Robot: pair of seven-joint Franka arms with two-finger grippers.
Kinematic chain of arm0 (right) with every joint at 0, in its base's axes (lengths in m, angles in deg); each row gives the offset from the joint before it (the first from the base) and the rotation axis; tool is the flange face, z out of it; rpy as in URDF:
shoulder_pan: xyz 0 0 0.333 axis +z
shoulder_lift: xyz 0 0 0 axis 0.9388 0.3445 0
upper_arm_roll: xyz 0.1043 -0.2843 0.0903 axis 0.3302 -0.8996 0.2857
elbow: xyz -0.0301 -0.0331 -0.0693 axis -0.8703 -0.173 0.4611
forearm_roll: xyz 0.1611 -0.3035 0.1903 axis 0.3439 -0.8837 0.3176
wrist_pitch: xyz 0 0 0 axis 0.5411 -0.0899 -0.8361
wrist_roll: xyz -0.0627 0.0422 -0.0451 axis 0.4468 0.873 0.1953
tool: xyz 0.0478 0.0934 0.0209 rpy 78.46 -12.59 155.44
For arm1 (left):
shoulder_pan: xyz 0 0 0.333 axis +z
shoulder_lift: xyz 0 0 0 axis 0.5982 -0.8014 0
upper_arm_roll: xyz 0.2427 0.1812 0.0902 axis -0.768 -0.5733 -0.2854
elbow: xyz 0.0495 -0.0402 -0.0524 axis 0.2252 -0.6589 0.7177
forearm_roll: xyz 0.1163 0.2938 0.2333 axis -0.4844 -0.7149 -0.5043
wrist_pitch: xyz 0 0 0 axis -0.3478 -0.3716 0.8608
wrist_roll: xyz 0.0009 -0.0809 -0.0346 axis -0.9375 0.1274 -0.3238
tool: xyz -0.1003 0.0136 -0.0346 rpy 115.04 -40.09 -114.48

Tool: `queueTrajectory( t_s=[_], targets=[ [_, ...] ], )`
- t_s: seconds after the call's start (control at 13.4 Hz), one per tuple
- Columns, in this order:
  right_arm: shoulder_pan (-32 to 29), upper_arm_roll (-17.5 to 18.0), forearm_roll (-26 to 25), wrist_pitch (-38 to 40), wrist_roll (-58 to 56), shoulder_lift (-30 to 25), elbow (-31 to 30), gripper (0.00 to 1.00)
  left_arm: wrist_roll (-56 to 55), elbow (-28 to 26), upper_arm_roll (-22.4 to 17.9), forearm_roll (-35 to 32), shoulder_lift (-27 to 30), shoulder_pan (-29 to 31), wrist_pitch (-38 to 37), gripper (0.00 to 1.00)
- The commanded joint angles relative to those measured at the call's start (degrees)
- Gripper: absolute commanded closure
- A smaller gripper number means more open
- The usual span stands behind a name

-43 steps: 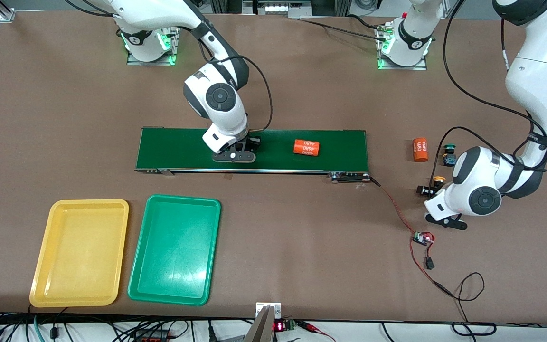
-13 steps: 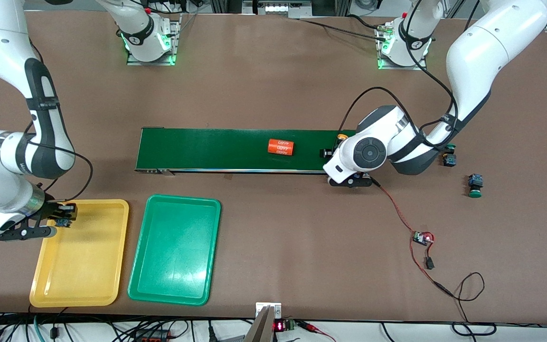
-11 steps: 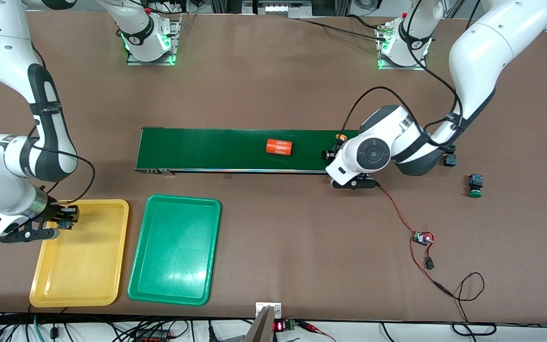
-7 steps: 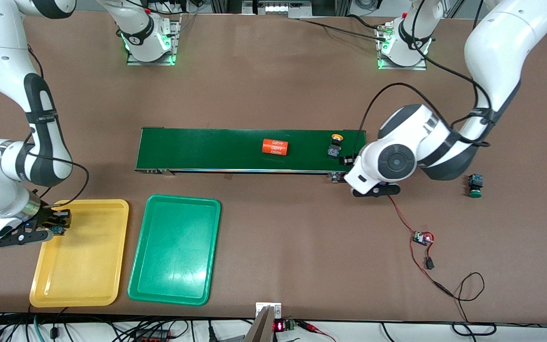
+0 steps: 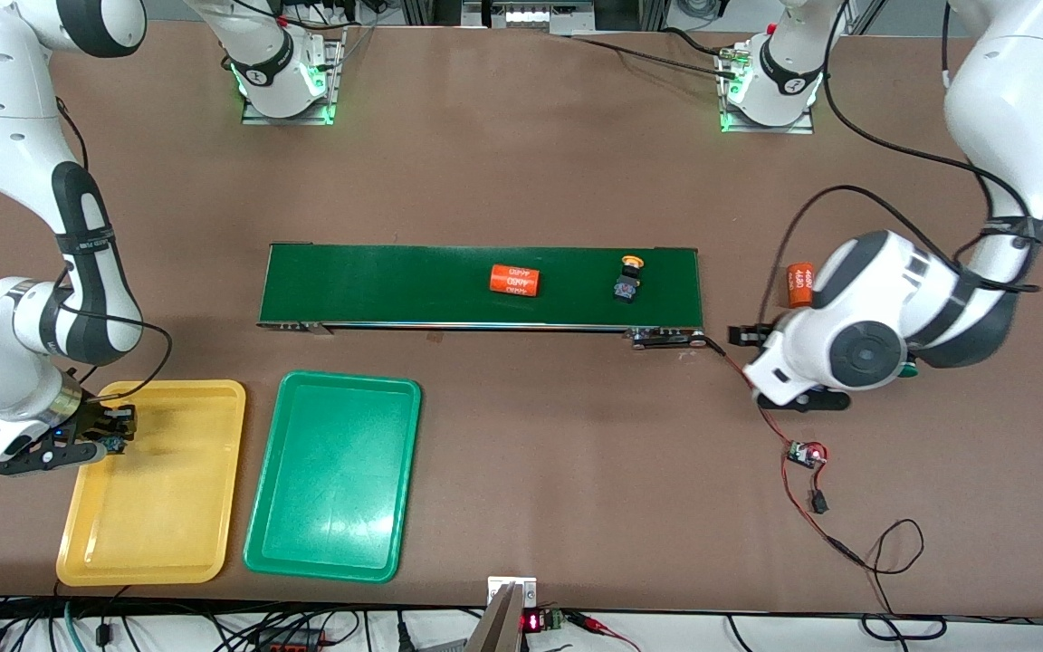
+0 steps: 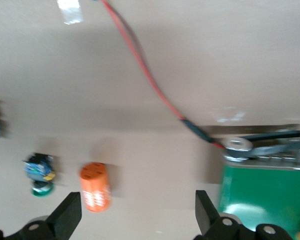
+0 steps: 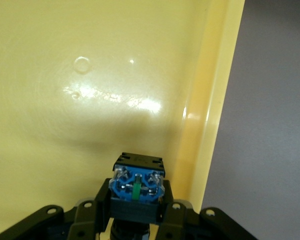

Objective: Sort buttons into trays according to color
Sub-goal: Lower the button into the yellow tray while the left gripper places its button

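**Right gripper holds a button over the yellow tray**

The right arm bends down from its base, elbow high, wrist turned toward the yellow tray (image 5: 150, 480). Its right gripper (image 5: 110, 433) hangs over the tray's rim at the right arm's end, fingers clamped on a push-button switch (image 7: 137, 187) whose blocky black-and-blue body shows metal terminals in the right wrist view. The tray is smooth, glossy plastic with rounded corners; the bright green tray (image 5: 333, 475) lies just beside it.

The left arm arches over its end of the table, its bulky white wrist low above the brown tabletop. The left gripper (image 6: 135, 212) hangs with its black fingers (image 6: 67, 215) spread wide and nothing between them, over the table near the conveyor belt's (image 5: 481, 285) end roller.

A yellow-capped button (image 5: 628, 278) lies on the matte dark-green belt, with an orange cylinder (image 5: 515, 279) bearing white print farther along it. A second orange cylinder (image 5: 800, 283) and a green-capped button (image 6: 39, 175) lie on the table near the left gripper.
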Motion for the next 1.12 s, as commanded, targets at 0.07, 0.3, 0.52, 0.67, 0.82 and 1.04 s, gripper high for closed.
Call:
queueTrajectory(
  t_s=[0.07,0.3,0.52,0.67,0.82,1.04],
  targets=[
    [-0.89,0.73,-0.17,-0.50,-1.32,1.16,1.69,0.86,6.63,0.43,-4.99,-2.00,-0.43,-0.84,-0.24,0.00],
    [-0.45,0.81,0.01,-2.97,-0.62,2.21,1.60,0.42,8.30,0.52,-5.52,-6.12,-0.52,-0.41,0.19,0.00],
    [0.08,1.08,0.62,-2.97,-0.27,2.21,1.34,0.15,8.92,0.52,-7.62,-7.36,-0.69,0.82,1.78,0.00],
    [0.08,1.17,0.71,-2.97,-0.27,2.12,1.34,0.03,8.92,0.61,-8.78,-7.10,-0.69,1.70,3.79,0.00],
    [0.43,1.60,1.15,-2.18,0.26,0.73,0.99,0.00,9.09,0.52,-8.78,-6.92,-0.78,2.06,4.06,0.00],
    [2.01,1.61,1.24,4.29,4.37,-3.22,0.20,0.00,14.08,0.43,-18.68,-5.26,0.18,-2.50,7.93,0.00]
  ],
)
